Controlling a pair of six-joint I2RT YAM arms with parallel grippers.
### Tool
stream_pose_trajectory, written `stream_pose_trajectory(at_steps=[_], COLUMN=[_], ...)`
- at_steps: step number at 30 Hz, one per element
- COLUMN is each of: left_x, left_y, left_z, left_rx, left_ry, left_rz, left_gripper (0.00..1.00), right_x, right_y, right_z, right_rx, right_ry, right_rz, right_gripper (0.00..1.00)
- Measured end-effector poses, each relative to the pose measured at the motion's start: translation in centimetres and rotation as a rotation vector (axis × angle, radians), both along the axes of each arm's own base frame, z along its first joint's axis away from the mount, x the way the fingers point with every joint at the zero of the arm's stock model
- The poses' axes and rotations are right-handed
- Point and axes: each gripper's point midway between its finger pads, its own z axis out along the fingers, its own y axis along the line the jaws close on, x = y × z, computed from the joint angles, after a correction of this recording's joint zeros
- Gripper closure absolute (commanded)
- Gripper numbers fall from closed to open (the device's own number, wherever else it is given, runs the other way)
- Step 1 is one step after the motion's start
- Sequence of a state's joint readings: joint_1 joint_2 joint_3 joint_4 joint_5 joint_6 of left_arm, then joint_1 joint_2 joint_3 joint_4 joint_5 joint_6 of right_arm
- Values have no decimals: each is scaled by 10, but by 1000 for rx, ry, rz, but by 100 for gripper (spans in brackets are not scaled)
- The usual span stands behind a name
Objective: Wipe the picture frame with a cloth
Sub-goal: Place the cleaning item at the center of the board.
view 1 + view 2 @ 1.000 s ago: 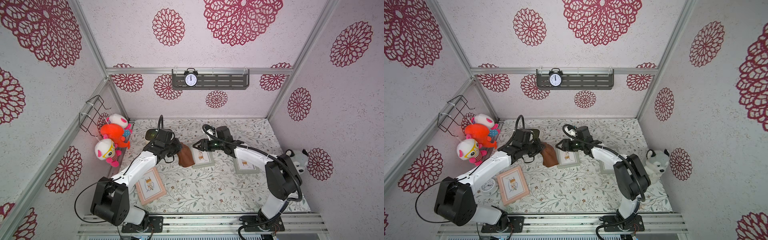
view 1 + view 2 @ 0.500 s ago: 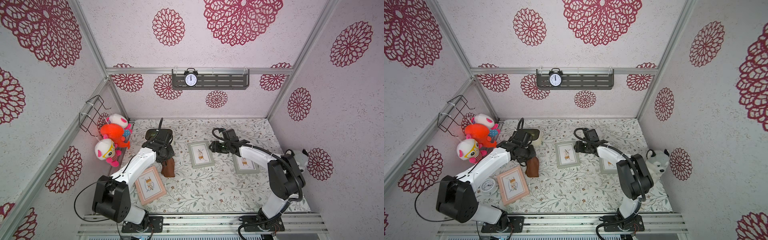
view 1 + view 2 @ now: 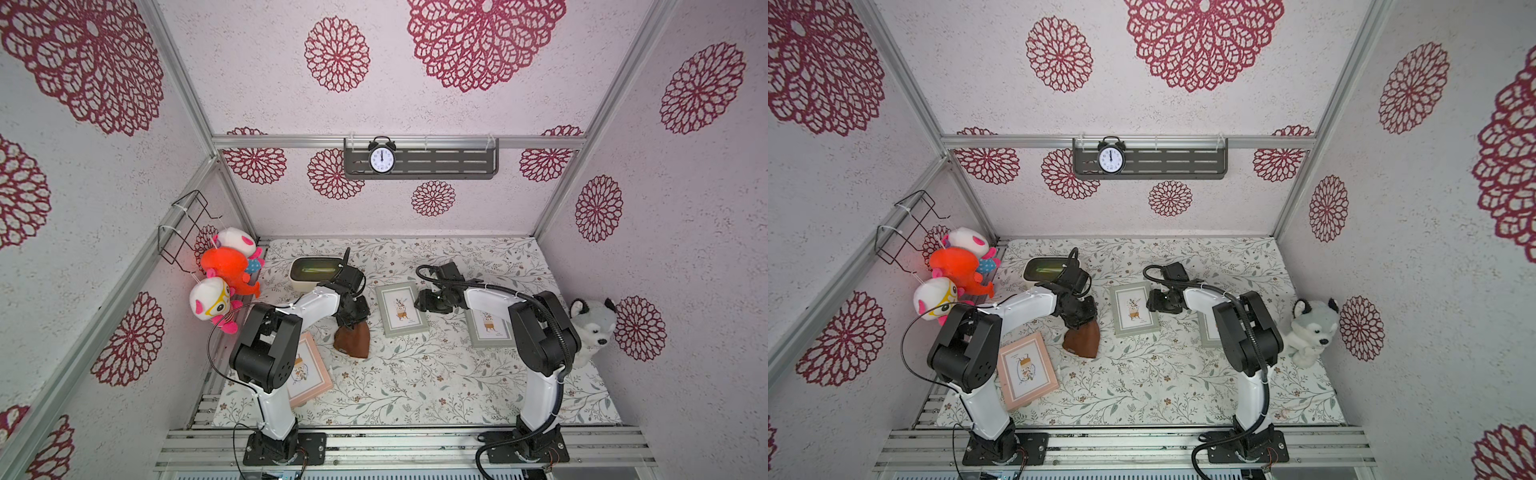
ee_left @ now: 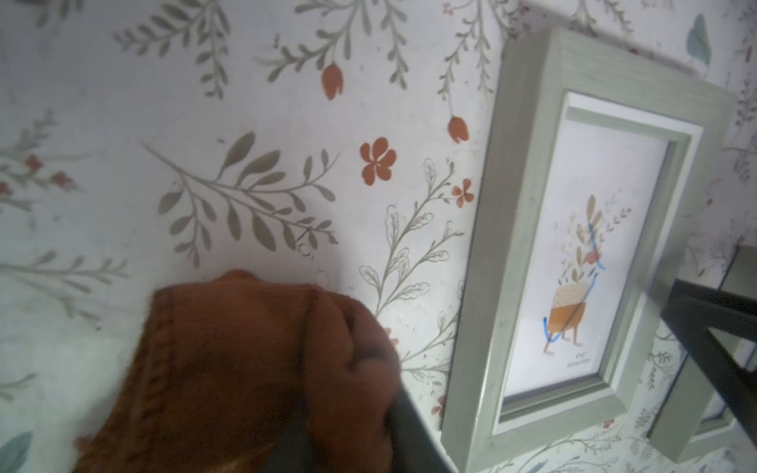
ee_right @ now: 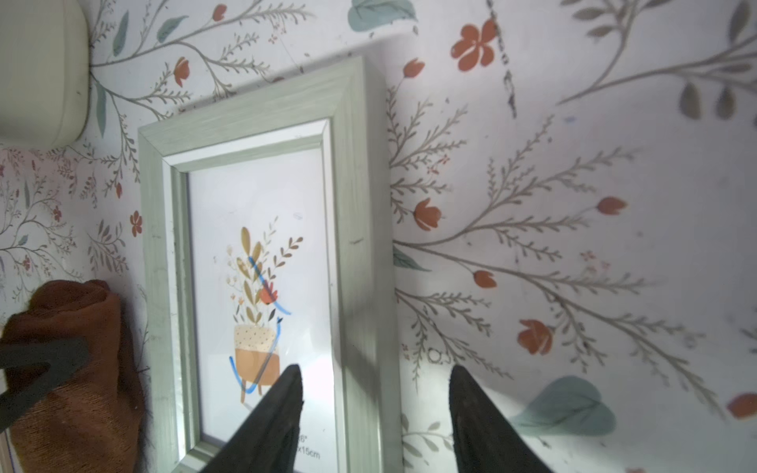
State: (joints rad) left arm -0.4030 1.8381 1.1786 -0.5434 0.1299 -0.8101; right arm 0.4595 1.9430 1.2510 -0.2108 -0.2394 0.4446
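The grey-green picture frame (image 3: 401, 309) (image 3: 1133, 309) lies flat mid-table, with blue pen strokes on its glass (image 5: 262, 282). Left of it, the bunched brown cloth (image 3: 352, 340) (image 3: 1082, 341) rests on the table. My left gripper (image 3: 353, 318) sits right on its top end. In the left wrist view the cloth (image 4: 245, 368) covers the jaws, with one dark finger (image 4: 413, 434) beside it, so the grip is unclear. My right gripper (image 5: 375, 370) is open and straddles the frame's right edge (image 5: 360, 266). It holds nothing.
A pink frame (image 3: 309, 374) lies front left, partly under my left arm. A second green frame (image 3: 488, 332) is under my right arm. A cream box with a green lid (image 3: 313, 272) stands at the back left. A husky plush (image 3: 592, 328) sits at the right wall, and plush toys (image 3: 226, 270) hang on the left wall.
My left arm lowered the cloth beside the frame, down onto the table. My right gripper pulled back from over the frame to its right edge.
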Motion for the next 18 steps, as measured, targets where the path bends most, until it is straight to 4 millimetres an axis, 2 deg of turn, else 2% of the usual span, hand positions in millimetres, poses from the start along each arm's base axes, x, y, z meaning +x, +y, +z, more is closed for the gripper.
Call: stream_pose_trajectory(at_steps=[1, 3, 6, 9, 11, 18], left_x=[0, 0, -4, -16, -25, -54], left_y=[-1, -1, 1, 6, 9, 8], left_z=[2, 10, 30, 50, 54, 37], left_rx=[-6, -15, -32, -39, -23, 89], left_ry=[-3, -17, -57, -98, -103, -44], left_rz=[3, 2, 5, 7, 7, -34], left_gripper=[41, 29, 20, 18, 18, 18], right_x=[0, 0, -1, -1, -1, -1], right_y=[0, 0, 0, 0, 0, 0], right_z=[0, 0, -1, -2, -5, -7], right_rx=[-1, -1, -4, -6, -9, -14], right_ry=[2, 1, 3, 4, 11, 19], right_rz=[1, 1, 5, 7, 7, 7], right_gripper=[42, 42, 42, 42, 42, 42])
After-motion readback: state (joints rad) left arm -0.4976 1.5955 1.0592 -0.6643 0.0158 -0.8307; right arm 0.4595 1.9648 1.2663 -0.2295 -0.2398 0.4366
